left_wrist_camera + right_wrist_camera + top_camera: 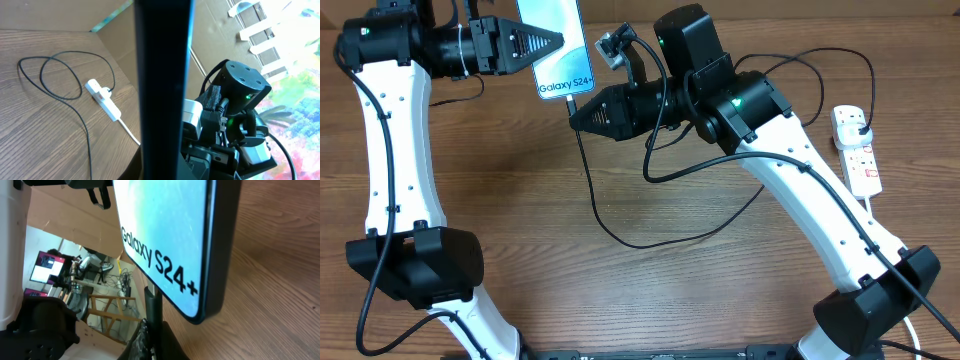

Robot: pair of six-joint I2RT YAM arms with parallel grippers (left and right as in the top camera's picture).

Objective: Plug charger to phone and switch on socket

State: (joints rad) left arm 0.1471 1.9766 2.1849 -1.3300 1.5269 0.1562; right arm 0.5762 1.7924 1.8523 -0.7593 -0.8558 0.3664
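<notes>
**Presently: phone held off the desk, charger tip at its lower edge**

1. Left end effector (555, 42): clamped on the phone (555, 15) from the side. It holds the phone clear of the desk (620, 300) at the far edge of the overhead view. The left wrist view shows the phone only as a dark edge (162, 75) running top to bottom.

2. Phone: the right wrist view shows its light blue screen (165, 225) with the text "Galaxy S24+" near the lower end.

3. Right end effector (576, 113): closed on the connector end of the charger (620, 238), directly below the phone's lower edge. Whether the connector is seated in the port cannot be determined from any view.

4. Charger: the black cable drops from the right end effector and curves across the desk. It then rises to its plug (855, 122), which sits in the socket (863, 160).

5. Socket: it lies flat on the desk at the right side, well apart from both end effectors. Switch position cannot be determined. The left wrist view shows the socket (105, 97) with the cable (75, 107) looped beside it.
</notes>
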